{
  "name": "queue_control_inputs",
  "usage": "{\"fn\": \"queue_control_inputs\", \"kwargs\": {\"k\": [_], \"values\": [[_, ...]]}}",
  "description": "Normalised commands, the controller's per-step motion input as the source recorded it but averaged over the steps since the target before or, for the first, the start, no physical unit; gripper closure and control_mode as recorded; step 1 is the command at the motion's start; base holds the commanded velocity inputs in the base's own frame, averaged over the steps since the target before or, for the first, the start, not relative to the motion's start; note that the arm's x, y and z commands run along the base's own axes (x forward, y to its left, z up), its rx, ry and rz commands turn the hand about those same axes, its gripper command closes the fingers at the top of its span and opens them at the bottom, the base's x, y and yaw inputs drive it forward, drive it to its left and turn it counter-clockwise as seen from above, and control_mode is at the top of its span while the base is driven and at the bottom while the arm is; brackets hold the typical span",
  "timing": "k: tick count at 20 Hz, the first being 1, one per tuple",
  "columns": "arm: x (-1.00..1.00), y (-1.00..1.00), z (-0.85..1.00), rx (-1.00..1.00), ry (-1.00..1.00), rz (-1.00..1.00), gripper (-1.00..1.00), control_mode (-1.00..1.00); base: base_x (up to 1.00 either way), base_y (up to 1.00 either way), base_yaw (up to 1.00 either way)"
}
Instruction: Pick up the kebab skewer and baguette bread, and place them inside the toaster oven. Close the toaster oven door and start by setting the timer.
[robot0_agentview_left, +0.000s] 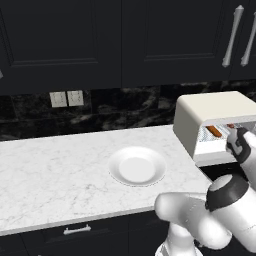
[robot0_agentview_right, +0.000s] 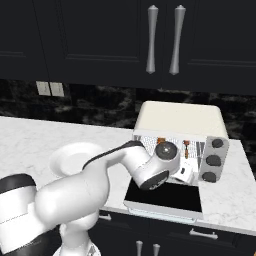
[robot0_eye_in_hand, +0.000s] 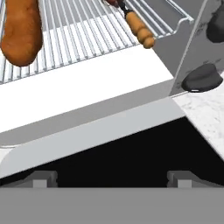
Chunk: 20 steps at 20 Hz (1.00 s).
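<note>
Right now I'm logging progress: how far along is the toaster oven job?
Both foods look loaded: the baguette bread and kebab skewer lie on the toaster oven rack. The claw hovers empty over the toaster oven door, which hangs open. Closing it and setting the timer remain.

The white arm reaches forward and right, elbow bent low, wrist tilted downward — the gripper (robot0_agentview_right: 184, 172) is low at the far right, its fingertips spread wide.
</note>
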Motion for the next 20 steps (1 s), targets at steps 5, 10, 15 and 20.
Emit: {"fn": "queue_control_inputs", "kwargs": {"k": [5,10,15,20], "values": [[-0.73,0.61,-0.06,0.00,0.04,0.00,-1.00,-1.00,0.00,0.00,0.00],[-0.42,0.00,-0.26,0.00,0.13,0.00,-1.00,-1.00,0.00,0.00,0.00],[-0.61,-0.08,-0.26,0.00,0.07,0.04,-1.00,-1.00,0.00,0.00,0.00],[-0.49,-0.14,-0.51,0.00,0.00,0.12,-1.00,-1.00,0.00,0.00,0.00]]}}
